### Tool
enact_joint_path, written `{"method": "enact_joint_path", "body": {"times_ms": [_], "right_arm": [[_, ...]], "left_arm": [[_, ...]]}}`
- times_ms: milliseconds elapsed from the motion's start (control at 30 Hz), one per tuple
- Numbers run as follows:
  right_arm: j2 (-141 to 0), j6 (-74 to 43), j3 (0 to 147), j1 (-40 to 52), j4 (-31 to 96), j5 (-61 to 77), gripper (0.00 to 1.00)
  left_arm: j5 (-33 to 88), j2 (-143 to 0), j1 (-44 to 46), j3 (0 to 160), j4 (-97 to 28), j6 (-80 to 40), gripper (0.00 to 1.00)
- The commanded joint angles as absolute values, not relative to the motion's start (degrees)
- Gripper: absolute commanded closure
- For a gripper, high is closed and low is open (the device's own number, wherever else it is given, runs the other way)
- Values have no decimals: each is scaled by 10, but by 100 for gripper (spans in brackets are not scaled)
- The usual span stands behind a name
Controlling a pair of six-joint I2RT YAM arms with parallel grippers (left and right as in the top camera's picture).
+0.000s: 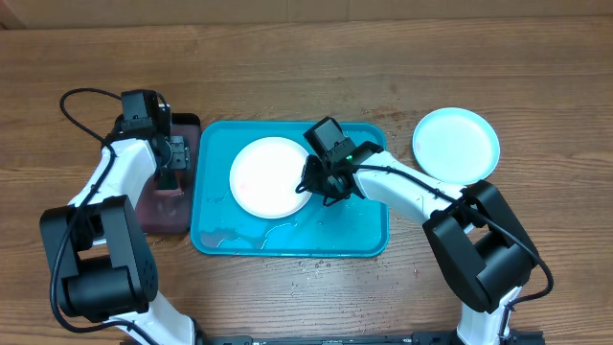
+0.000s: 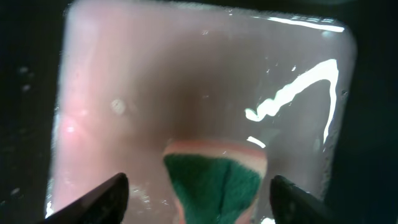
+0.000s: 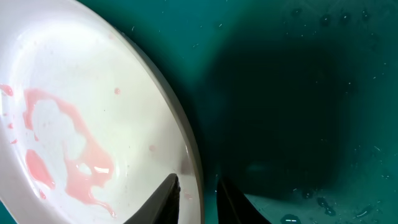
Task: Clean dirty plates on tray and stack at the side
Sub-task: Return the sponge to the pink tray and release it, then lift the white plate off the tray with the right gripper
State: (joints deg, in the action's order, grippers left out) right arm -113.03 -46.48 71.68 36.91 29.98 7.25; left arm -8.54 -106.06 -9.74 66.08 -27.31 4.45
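Note:
A white plate [image 1: 266,177] with pink-red smears [image 3: 62,149] lies in the turquoise tray [image 1: 369,230]. My right gripper [image 1: 316,182] is part open around the white plate's right rim. In the right wrist view its fingers [image 3: 198,183] straddle the rim of the plate [image 3: 81,93] over the wet tray floor [image 3: 298,93]. A clean light blue plate [image 1: 456,144] rests on the table to the right of the tray. The yellow-green plate is out of view. My left gripper [image 1: 170,177] is open over a green-and-pink sponge [image 2: 214,180], its fingers [image 2: 199,180] wide of it.
The sponge lies in a smaller black-rimmed pinkish tray [image 1: 158,216] of wet liquid [image 2: 155,74], against the turquoise tray's left side. Water drops lie on the wooden table [image 1: 316,268] in front of the tray.

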Motion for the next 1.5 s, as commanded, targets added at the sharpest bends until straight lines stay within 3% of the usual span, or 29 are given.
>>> {"method": "enact_joint_path", "body": {"times_ms": [0, 167, 267, 300, 533, 567, 633, 667, 933, 1133, 1267, 1467], "right_arm": [[-1135, -465, 727, 371, 296, 72, 77], [-1135, -465, 727, 371, 297, 72, 77], [-1135, -465, 727, 371, 297, 72, 77], [-1135, -465, 727, 371, 297, 72, 77], [-1135, -465, 727, 371, 296, 72, 78], [-1135, -465, 727, 371, 296, 72, 78], [-1135, -464, 727, 371, 293, 72, 82], [-1135, -459, 727, 371, 291, 72, 83], [-1134, -430, 730, 371, 283, 76, 96], [-1123, -367, 760, 371, 313, 65, 96], [-1098, -339, 773, 372, 342, 4, 96], [-1058, -277, 779, 373, 375, -106, 96]], "left_arm": [[-41, -1089, -97, 672, -268, 36, 36], [-33, -1098, -97, 672, -268, 36, 60], [-34, -1098, -97, 673, -265, 38, 91], [-34, -1097, -97, 675, -265, 39, 96], [-33, -1089, -97, 733, -310, 39, 96], [-33, -1087, -97, 744, -321, 39, 93], [-28, -1085, -97, 768, -350, 39, 44], [-25, -1085, -97, 778, -368, 38, 31], [54, -1085, -97, 794, -505, 17, 19], [60, -1085, -97, 788, -557, 1, 17], [60, -1085, -97, 788, -559, -18, 8], [60, -1085, -97, 788, -555, -28, 7]]}}
